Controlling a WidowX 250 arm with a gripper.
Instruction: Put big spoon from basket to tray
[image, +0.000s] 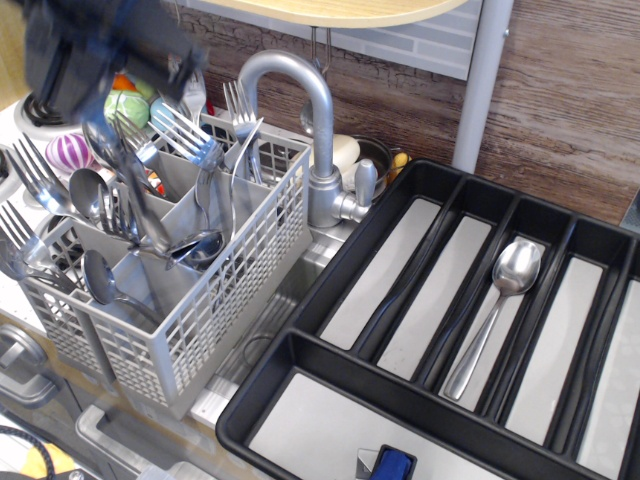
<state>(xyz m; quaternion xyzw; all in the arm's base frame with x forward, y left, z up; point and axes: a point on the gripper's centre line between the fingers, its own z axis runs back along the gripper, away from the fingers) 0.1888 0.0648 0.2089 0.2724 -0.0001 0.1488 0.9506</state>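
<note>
— Biggest thing in frame?

— Black cutlery tray (330, 395), filling the lower right half, tilted diagonally. Long narrow compartments with pale grey bottoms, plus one wide compartment along the lower edge.

— Anything in it?

— One big spoon (493, 315) in the third narrow slot from the left, bowl toward the upper right, handle running down to the lower left. Also a small blue object (393, 465) at the bottom edge of the wide compartment.

— Next in size?

— Light grey lattice basket (225, 300) at left centre, split by inner dividers. Packed with cutlery: forks (185, 130) standing tines-up near the back, more forks (25, 185) at the far left, several spoons (90, 195) standing bowl-up in the left cells, another spoon bowl (200, 243) lying low in a middle cell.

— And the arm?

— Gripper (100, 50) in the upper left corner, blurred dark mass above the basket. Impossible to tell how far apart the fingers are, or whether anything is held.

— Behind the basket?

— Grey steel faucet (310, 120) arching up at centre, just beside the basket's right rear corner. Toy vegetables (125, 105) in the upper left, a striped purple one (68, 153) beside them. Pale rounded object (345, 152) right of the faucet.

— Background?

— Wood-grain wall (570, 100) across the upper right, grey vertical pole (478, 80) in front of it, pale wooden shelf edge (340, 10) along the top.
</note>
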